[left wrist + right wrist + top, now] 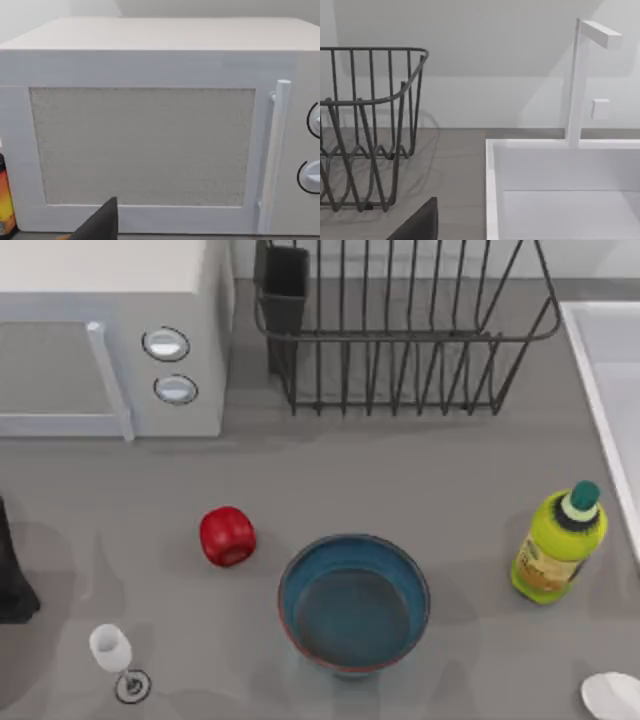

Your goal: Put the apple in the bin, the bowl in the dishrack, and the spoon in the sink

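Observation:
The red apple (227, 536) sits on the grey table, left of centre. Just to its right stands the blue bowl (354, 602) with a reddish-brown rim, upright and with nothing in it. A pale white oval (612, 695) at the front right corner, cut off by the picture's edge, looks like the spoon. The black wire dishrack (400, 340) is at the back centre, its dark cup (285, 285) at its left corner. The white sink (610, 390) lines the right side. The bin is out of view. My left gripper (97, 225) faces the microwave door. My right gripper (417, 222) faces the dishrack (370, 125) and the sink (492, 190).
A white microwave (110, 340) with two knobs fills the back left. A yellow-green bottle (558, 545) stands near the sink. A small stemmed glass (113, 652) stands at the front left. A dark object (12, 570) is at the left edge. A white tap (577, 80) rises behind the sink.

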